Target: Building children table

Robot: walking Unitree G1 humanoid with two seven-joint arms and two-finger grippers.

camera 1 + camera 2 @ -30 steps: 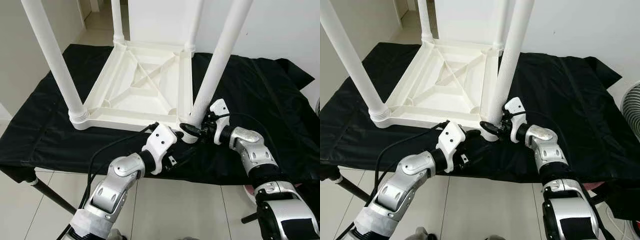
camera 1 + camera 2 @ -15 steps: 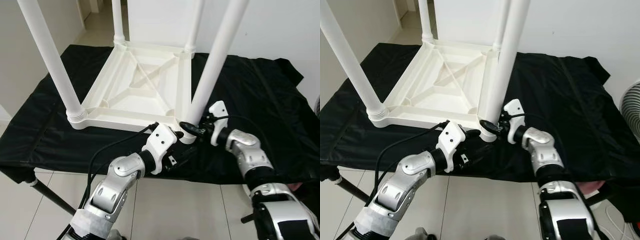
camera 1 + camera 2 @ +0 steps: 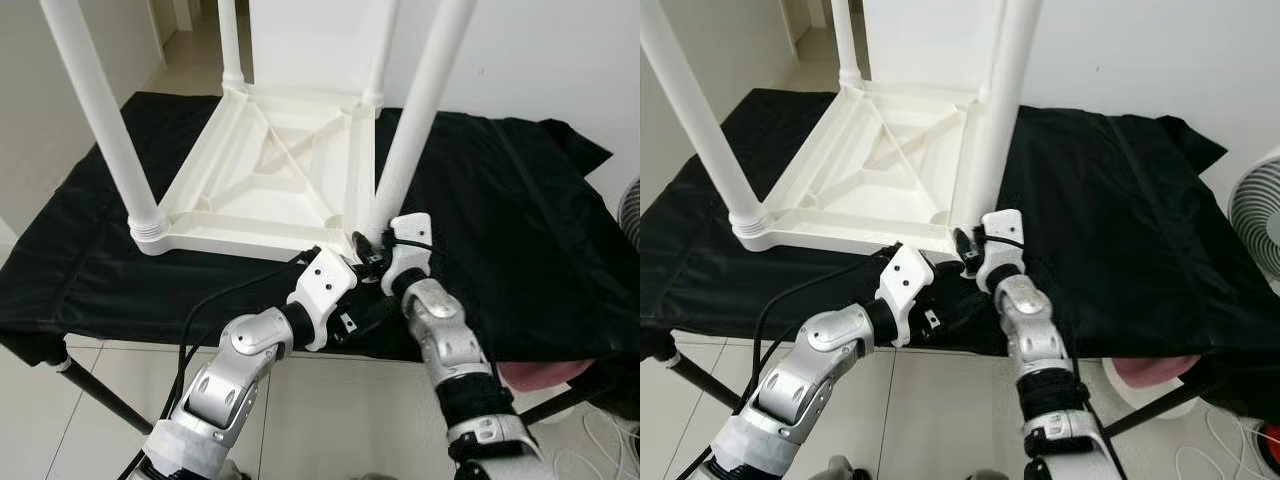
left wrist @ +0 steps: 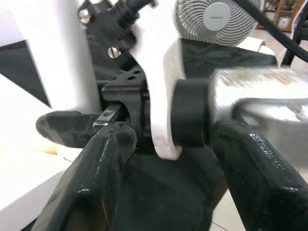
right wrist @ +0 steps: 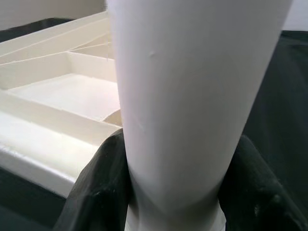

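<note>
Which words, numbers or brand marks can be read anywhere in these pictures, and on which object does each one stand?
No readable text anywhere.
The upturned white plastic table and its near right white leg, held by the right gripper, are plain.
The round hub of the grey fan may carry a small mark, too blurred to read.

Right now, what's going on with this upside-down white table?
The white plastic table lies upside down on a black cloth, all four legs standing up. The right gripper clasps the near right leg at its base, a finger on each side. The left gripper sits just below that corner with its fingers apart, holding nothing. A fan stands to the right.
</note>
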